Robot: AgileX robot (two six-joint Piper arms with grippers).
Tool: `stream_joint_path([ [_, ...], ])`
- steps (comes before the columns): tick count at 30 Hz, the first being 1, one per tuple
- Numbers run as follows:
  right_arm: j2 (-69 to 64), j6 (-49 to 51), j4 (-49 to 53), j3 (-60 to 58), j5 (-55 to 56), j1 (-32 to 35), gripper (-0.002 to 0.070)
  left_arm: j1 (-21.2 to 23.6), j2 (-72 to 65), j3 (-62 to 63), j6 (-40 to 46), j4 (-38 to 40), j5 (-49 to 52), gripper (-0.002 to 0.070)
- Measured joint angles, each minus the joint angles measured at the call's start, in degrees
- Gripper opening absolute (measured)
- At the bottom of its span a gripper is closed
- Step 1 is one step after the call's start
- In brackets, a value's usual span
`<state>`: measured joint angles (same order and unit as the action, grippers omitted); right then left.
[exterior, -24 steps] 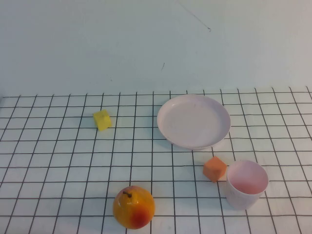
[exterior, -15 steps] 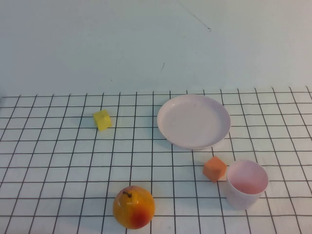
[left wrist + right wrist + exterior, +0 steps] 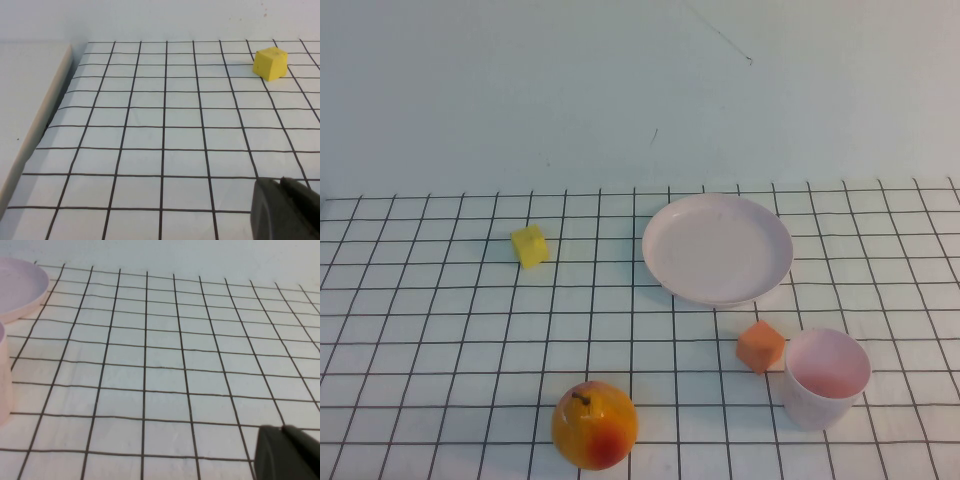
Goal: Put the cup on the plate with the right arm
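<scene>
The pale pink cup (image 3: 826, 377) stands upright and empty at the front right of the grid-lined table; a sliver of it shows in the right wrist view (image 3: 4, 375). The pale pink plate (image 3: 717, 248) lies behind it, a little left, empty; its rim shows in the right wrist view (image 3: 22, 287). Neither arm shows in the high view. My right gripper (image 3: 281, 429) is shut and empty, low over bare table, well away from the cup. My left gripper (image 3: 280, 181) is shut and empty over the table's left part.
An orange cube (image 3: 760, 346) sits just left of the cup, between it and the plate. A yellow cube (image 3: 530, 245) lies at the back left, also in the left wrist view (image 3: 270, 63). An orange-yellow fruit (image 3: 594, 425) stands at the front centre. A wall runs behind.
</scene>
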<state>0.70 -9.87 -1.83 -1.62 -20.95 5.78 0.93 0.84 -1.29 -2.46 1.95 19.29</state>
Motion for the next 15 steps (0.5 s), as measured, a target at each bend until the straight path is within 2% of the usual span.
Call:
stream_joint_path([
  [15,0.00,0.00,0.00,0.00,2.30,0.00,-0.0002,0.00,0.00,0.00,0.00,0.00,0.00,-0.0003],
])
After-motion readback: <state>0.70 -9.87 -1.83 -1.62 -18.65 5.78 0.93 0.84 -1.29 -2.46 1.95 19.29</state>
